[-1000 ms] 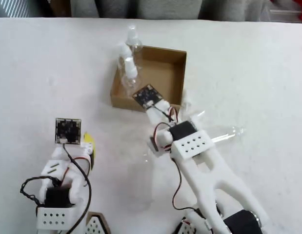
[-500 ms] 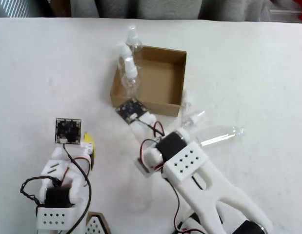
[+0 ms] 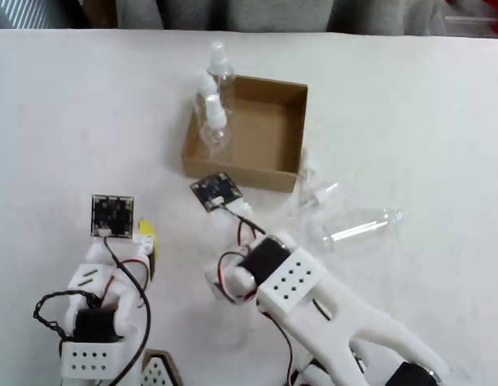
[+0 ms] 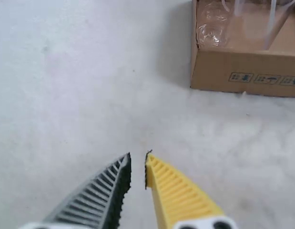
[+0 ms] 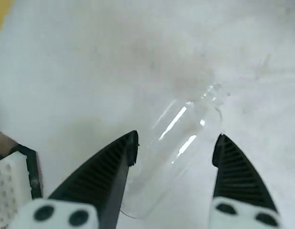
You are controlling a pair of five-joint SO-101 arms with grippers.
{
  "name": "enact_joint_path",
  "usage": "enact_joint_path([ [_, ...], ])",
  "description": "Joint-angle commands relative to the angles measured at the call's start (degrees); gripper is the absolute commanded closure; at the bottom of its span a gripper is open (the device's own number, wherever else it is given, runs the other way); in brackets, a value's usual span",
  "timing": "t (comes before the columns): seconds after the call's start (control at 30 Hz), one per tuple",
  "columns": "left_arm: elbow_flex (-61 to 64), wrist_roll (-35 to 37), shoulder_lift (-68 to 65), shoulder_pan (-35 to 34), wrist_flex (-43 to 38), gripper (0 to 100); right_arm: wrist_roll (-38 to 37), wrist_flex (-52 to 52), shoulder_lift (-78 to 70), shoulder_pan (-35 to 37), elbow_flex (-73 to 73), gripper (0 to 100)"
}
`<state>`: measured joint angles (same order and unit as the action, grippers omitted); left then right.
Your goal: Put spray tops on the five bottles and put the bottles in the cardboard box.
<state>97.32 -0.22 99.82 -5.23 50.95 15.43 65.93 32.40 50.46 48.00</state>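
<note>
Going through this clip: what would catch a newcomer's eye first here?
An uncapped clear bottle lies on the table between the open fingers of the right gripper. In the high view, spray-topped bottles stand in the left side of the cardboard box, and another bare bottle lies off its right front corner.

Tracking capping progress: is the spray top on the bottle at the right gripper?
Off. The bottle lies on its side with a bare, open neck, between the fingers of the open right gripper.
</note>
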Motion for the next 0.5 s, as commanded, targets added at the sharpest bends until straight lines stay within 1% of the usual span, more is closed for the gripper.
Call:
enact_joint_path([
  [0.0,-0.09,-0.79,0.4,-0.57,0.09,92,4.22,-3.03,1.54,1.01,0.18,76.5],
  [0.13,-0.09,-0.79,0.4,-0.57,0.0,92,5.27,-3.3,-0.04,1.01,0.09,76.5],
  [0.27,-0.09,-0.79,0.4,-0.57,-0.18,92,5.45,-3.56,-6.37,1.01,-1.32,76.5],
  [0.4,-0.09,-0.79,0.4,-0.48,-0.18,92,10.73,-3.47,-13.14,1.01,-4.13,76.5],
  [0.47,-0.09,-0.79,0.4,-0.48,-0.18,92,11.78,-3.56,-15.6,1.01,-4.92,76.5],
])
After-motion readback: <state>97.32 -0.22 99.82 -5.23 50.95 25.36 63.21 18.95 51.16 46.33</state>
